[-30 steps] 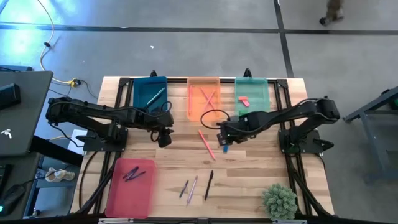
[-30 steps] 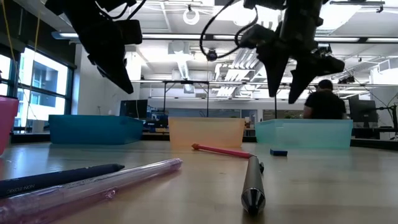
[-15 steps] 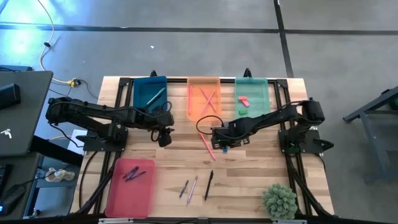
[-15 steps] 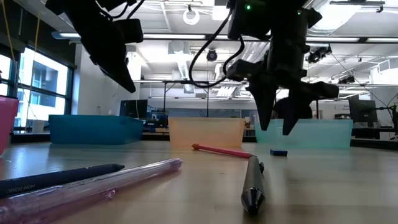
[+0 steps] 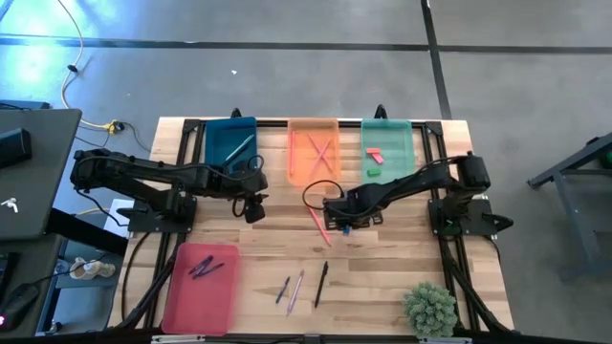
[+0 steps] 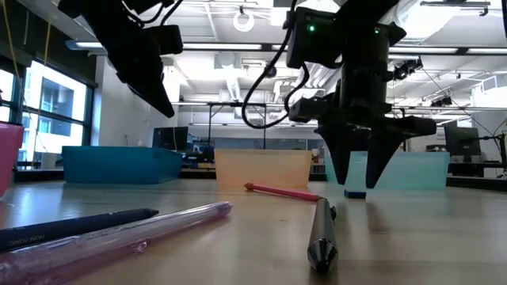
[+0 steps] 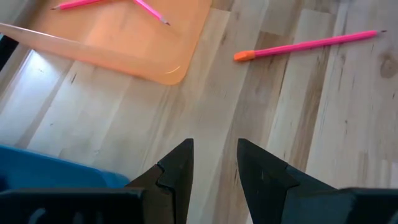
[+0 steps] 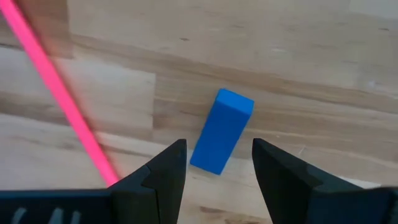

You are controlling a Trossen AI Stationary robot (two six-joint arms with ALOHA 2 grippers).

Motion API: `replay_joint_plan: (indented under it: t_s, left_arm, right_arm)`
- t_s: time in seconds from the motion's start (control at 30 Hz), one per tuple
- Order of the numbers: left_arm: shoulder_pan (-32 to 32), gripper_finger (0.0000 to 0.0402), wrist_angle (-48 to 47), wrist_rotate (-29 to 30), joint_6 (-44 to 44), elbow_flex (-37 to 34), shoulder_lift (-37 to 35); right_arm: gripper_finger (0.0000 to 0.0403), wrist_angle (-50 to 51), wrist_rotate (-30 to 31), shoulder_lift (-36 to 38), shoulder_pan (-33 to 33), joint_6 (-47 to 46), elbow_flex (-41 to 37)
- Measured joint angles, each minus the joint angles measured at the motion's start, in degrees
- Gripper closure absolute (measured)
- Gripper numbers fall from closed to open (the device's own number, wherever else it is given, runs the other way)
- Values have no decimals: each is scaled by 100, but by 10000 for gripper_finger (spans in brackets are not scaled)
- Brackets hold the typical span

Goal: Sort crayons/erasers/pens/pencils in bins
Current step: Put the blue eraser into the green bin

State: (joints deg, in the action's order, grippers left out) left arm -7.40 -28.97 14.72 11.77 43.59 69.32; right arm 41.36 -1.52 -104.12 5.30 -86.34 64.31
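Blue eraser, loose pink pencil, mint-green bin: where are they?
blue eraser [image 8: 221, 131], right wrist view, middle of its top face.
pink pencil [image 7: 308, 45], left wrist view, mid-shaft.
mint-green bin [image 5: 410, 151], high view, right rim.

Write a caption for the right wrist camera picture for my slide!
Open right end effector poised over a small blue block eraser lying on the wooden table, beside a thin pink pencil.

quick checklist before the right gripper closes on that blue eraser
1. Right gripper open: ok.
2. Small blue block eraser between the fingers' line: ok, lying flat on the wooden table.
3. Fingers down at the eraser's level: cannot tell.
4. Long pink pencil clear of the jaws: ok, but close beside one finger.
5. Light mint-green plastic bin has room: ok, three erasers inside.
6. Left gripper out of the way: ok.
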Motion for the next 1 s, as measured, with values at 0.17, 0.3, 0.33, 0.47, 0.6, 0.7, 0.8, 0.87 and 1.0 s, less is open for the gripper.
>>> replay_joint_plan:
  t_s: [0.17,0.3,0.33,0.47,0.6,0.7,0.8,0.87,1.0]
  left_arm:
    - [0,291,2,18,-2,0,0]
    - [0,293,1,71,-2,0,0]
    - [0,293,0,72,-2,0,0]
    - [0,293,0,87,-2,0,0]
    - [0,293,0,87,-2,0,0]
    - [0,293,-1,87,-2,0,0]
    - [0,293,-1,88,-2,0,0]
    - [0,293,-2,88,-2,0,0]
    - [0,293,-4,87,-2,0,0]
  right_arm:
    - [226,-38,86,-166,0,-68,0]
    - [227,-31,-20,-277,-3,-66,17]
    - [227,-32,-21,-302,-4,-68,23]
    - [229,-34,2,-314,-2,-68,22]
    - [254,-8,6,-320,7,-86,15]
    - [286,68,32,-325,33,-82,11]
    - [316,216,57,-332,67,-79,15]
    - [332,268,129,-332,99,-8,13]
    - [346,264,194,-336,124,246,11]
